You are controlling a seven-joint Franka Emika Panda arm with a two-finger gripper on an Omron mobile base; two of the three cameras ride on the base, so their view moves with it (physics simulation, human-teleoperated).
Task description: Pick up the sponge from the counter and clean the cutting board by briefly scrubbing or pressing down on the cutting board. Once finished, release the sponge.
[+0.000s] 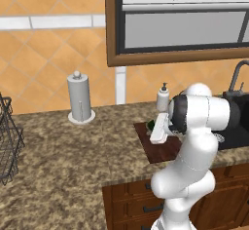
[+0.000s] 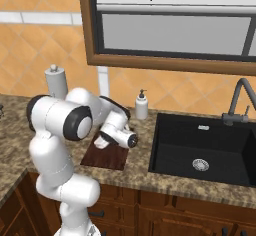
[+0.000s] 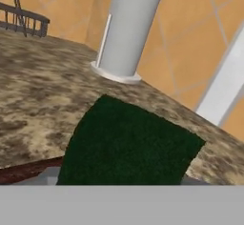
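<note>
I read the sponge [image 3: 128, 145] as light, soft and springy, so it will squash and hold easily if gripped across its short sides, and from the hand view it sits right in front of the end effector [image 1: 156, 125], apparently clamped in it, low over the board [image 2: 107, 156] near the desk's [image 1: 63, 161] front edge. I cannot make out the fingers themselves, so the grip is my judgement, not a sure sighting. Behind the board toward the back edge stand a soap bottle [image 2: 142, 105] and a towel roll [image 1: 80, 97], with the sink [image 2: 200, 145] to the right, none blocking a press down.
</note>
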